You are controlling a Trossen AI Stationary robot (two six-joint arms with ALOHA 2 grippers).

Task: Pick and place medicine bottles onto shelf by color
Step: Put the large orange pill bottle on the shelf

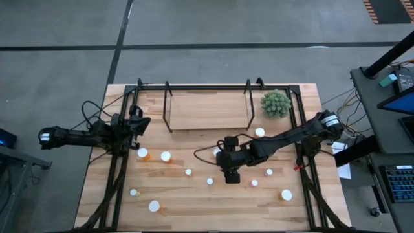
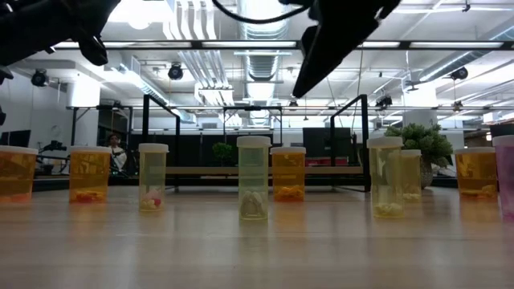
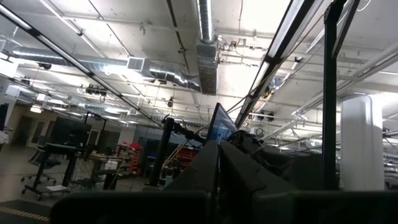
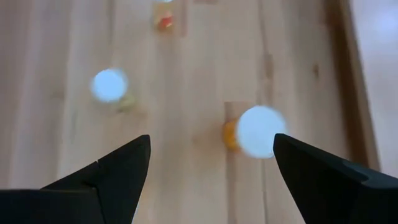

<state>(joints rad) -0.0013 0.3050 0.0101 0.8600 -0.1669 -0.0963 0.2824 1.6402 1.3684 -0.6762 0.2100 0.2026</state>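
Note:
Several medicine bottles with white caps stand upright on the wooden table, among them an orange one (image 1: pixel 143 153), a pale one (image 1: pixel 209 182) and another (image 1: pixel 286 194). In the low view they form a row, such as a clear one (image 2: pixel 253 178). The shelf (image 1: pixel 207 110), a light-wood board between black uprights, stands at the far middle. My right gripper (image 1: pixel 231 177) hangs open above the table's middle, tipped downward; ahead of its fingertips (image 4: pixel 211 168) stand an orange bottle (image 4: pixel 256 132) and a paler one (image 4: pixel 111 86). My left gripper (image 1: pixel 139 123) waits shut at the left, pointing upward.
A green spiky plant (image 1: pixel 276 103) sits at the far right beside the shelf. Black frame rails (image 1: pixel 116 175) run along both sides of the table. Cables trail from the right arm (image 1: pixel 207 155). Bare wood lies between the scattered bottles.

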